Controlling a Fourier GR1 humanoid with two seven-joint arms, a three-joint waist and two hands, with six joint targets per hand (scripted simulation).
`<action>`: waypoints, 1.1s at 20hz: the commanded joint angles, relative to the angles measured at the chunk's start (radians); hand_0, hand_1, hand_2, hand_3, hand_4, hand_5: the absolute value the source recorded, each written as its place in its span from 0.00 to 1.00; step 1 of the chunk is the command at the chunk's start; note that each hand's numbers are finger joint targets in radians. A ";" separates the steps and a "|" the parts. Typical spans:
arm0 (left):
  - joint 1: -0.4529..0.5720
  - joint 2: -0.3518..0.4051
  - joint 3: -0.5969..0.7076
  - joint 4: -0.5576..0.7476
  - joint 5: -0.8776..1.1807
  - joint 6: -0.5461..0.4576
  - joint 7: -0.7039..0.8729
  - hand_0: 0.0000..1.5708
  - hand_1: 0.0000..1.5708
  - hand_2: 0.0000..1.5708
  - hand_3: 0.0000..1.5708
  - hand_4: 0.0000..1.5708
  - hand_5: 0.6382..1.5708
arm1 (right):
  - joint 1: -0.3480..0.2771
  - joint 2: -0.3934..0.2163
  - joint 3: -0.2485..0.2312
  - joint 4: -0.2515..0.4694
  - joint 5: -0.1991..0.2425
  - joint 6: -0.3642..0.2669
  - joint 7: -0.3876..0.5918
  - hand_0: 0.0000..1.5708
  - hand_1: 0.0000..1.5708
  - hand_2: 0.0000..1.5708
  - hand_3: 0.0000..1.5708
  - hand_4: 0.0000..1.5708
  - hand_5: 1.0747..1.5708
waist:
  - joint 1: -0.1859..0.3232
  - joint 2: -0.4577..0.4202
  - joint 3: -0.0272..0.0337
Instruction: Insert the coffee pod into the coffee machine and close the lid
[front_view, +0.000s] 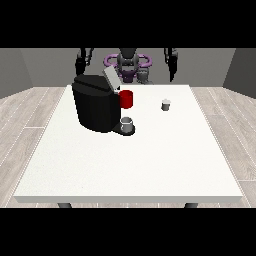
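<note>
1. My hand at the view's left (80, 64) hangs raised behind the table (150, 165), holding nothing; I cannot tell how its fingers lie.
2. The coffee machine (95, 104) stands with its lid (111, 78) tilted open, a grey cup (127, 123) on its tray, its red pod holder above the cup.
3. The coffee pod (166, 104) sits upright on the table, well apart from both my hands. I judge it light, stiff and small; I would pinch its sides.
4. My hand at the view's right (172, 64) hangs empty too; its fingers I cannot make out.
5. I can read no writing anywhere.

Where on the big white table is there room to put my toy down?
The whole near half of the table, in front of the coffee machine, is bare. So is the strip at the view's right, past the small coffee pod. It is crowded close around the machine, by its red pod holder and the grey cup.
</note>
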 joint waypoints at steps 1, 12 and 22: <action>0.048 0.000 0.000 0.029 -0.006 -0.039 -0.093 0.00 0.00 0.00 0.00 0.00 1.00 | -0.011 -0.013 -0.028 0.020 -0.016 0.015 0.029 0.00 0.00 0.00 0.00 0.08 1.00 | 0.019 -0.023 -0.0144; -0.034 0.153 0.090 0.093 -0.044 -0.125 -0.093 0.00 0.00 0.00 0.00 0.00 1.00 | 0.006 0.059 -0.063 -0.042 -0.038 -0.072 -0.031 0.00 0.00 0.00 0.00 0.09 1.00 | -0.048 -0.030 -0.0143; -0.260 0.184 0.166 0.382 -0.096 -0.094 -0.104 0.00 0.00 0.00 0.00 0.00 1.00 | -0.102 0.107 0.016 -0.053 -0.026 -0.099 -0.069 0.00 0.00 0.00 0.00 0.12 1.00 | -0.127 0.137 -0.0147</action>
